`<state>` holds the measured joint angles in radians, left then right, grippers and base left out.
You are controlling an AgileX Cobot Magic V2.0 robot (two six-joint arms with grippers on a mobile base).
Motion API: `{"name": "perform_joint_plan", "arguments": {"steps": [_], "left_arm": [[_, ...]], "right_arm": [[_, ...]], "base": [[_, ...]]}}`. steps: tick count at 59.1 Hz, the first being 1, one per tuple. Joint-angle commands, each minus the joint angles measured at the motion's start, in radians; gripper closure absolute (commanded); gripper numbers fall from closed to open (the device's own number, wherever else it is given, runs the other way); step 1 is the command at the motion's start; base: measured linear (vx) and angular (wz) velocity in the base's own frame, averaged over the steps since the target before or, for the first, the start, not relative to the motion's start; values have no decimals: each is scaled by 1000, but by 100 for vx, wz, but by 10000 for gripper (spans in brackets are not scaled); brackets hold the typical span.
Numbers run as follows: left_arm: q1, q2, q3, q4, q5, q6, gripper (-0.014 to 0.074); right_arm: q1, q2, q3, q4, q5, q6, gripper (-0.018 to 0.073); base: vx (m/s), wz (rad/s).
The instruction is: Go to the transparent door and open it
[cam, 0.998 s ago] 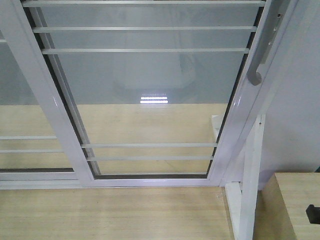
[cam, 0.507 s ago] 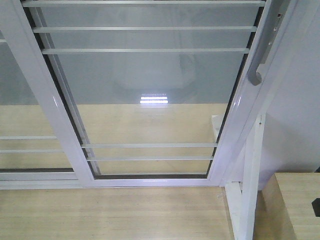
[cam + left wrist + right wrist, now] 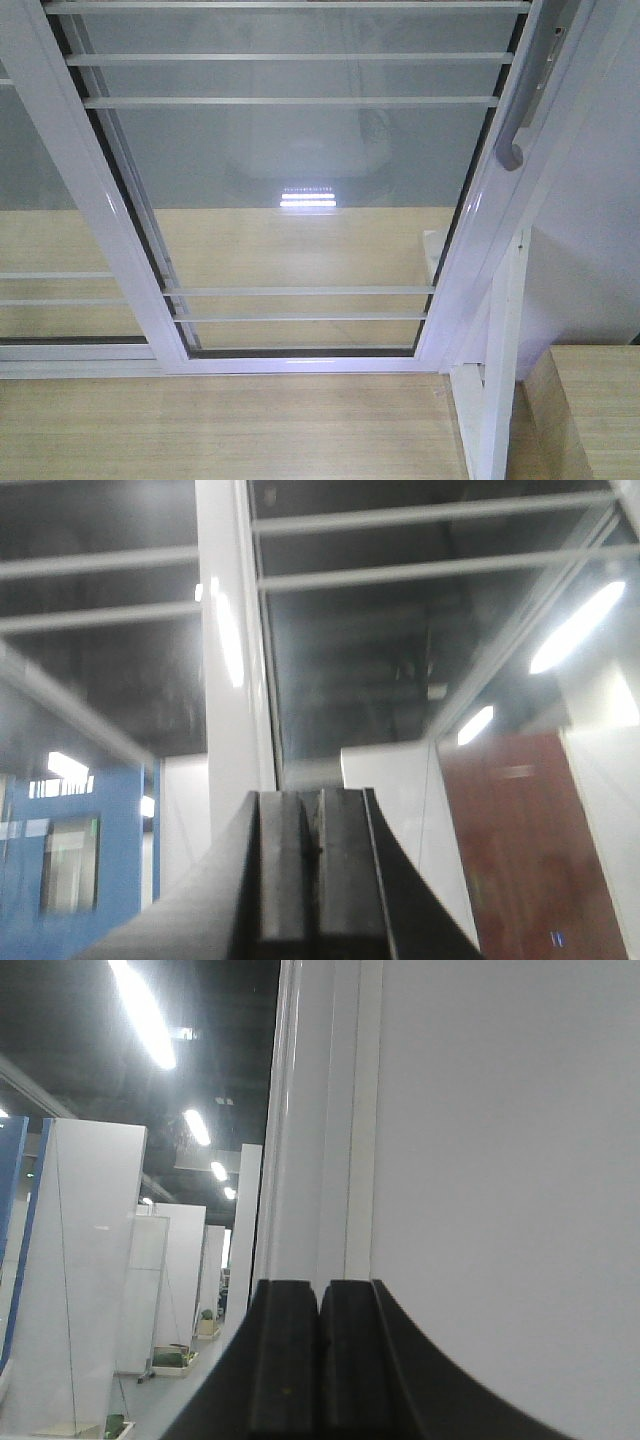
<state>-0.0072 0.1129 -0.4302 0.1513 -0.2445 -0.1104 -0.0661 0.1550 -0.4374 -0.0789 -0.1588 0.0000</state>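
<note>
Door (image 3: 300, 180) dead ahead; left gripper (image 3: 318, 810), right gripper (image 3: 320, 1295) fingers clenched, empty. Open one, hook handle (image 3: 522, 120) squarely.

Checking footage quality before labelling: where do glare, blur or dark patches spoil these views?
Front view: sharp, but a striped lamp reflection glares on the transparent door. Left wrist view: soft throughout, lamps smear into streaks, the left gripper is a dark silhouette. Right wrist view: the ceiling lamp is blown out, the right gripper underexposed.
</note>
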Motion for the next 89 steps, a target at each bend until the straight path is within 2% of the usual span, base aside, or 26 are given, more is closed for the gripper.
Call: {"name": "perform_joint_plan", "arguments": {"steps": [1,6,11,22,37,43,47,53,63,68,76,80,84,89], "left_arm": [[-3,114,-173,-13,223,-32,602],[-3,221,-273,-13,378,-31,602],[-3,304,-299,-13,438,-30,602],[-3,404,-299,-13,440,-31,602],[-3,411,-299,-12,438,-28,601],[-3,411,-299,-11,440,-26,591],[-3,411,-299,-10,444,-20,573],[-3,411,-299,-9,453,-20,521],[-3,411,-299,-12,468,-22,388],[-3,411,-299,-12,475,-24,280],[-3,435,-293,-12,558,-24,112],[-3,462,-270,-13,566,-24,55],[-3,492,-237,-18,559,-29,27],[-3,536,-202,-81,537,-31,19]], "right_arm": [[0,118,-106,-7,-63,-35,567],[0,226,-130,-7,-65,-66,567],[0,321,-123,-7,-61,-79,567],[0,470,-123,-6,-18,-78,567],[0,548,-123,-2,8,-75,557],[0,554,-123,-2,57,-51,511],[0,554,-123,17,86,11,461],[0,553,-123,48,104,88,361],[0,558,-123,47,132,75,152],[0,559,-123,47,123,75,77],[0,610,-123,46,102,75,76],[1,665,-123,12,91,58,93],[1,728,-126,-38,70,31,102],[1,808,-137,-105,13,23,102]], "base": [[0,0],[0,0],[0,0],[0,0],[0,0],[0,0],[0,0],[0,0],[0,0],[0,0],[0,0],[0,0],[0,0],[0,0]]}}
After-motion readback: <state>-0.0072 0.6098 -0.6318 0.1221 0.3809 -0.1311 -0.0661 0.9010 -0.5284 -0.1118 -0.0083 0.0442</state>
